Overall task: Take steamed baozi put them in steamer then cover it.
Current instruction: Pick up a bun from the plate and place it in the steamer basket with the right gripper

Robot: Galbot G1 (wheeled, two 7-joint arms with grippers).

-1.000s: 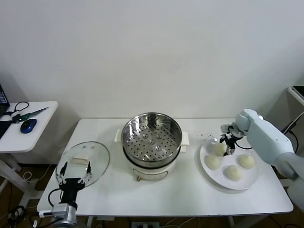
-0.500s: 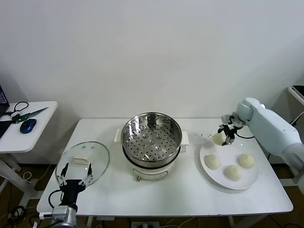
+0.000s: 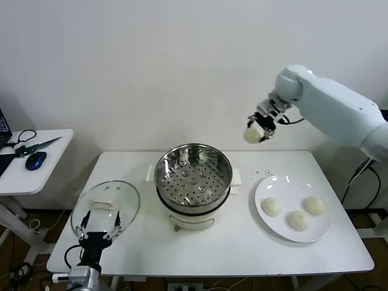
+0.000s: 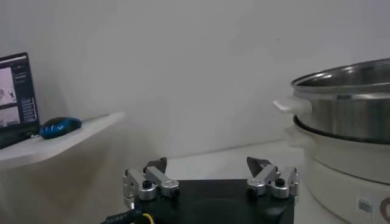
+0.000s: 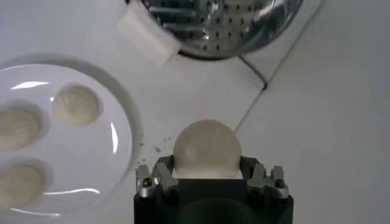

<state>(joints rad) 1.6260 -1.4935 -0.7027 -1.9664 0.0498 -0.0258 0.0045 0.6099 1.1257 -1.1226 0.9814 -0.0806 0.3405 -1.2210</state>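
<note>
The right pincer (image 3: 259, 128) is holding one steamed baozi (image 3: 252, 135) clamped between its fingers, high above the worktop (image 3: 242, 242), right of the steamer (image 3: 194, 176). The bun looks soft and light, so a gentle squeeze across its sides seems wise. The left pincer (image 3: 97, 225) is waiting apart by the cover (image 3: 106, 206).

The head camera looks forward and down from above the steamer (image 3: 194, 176). The left wrist camera sits low beside it, facing level. The right wrist camera, apparently higher, looks down; all share the steamer.
</note>
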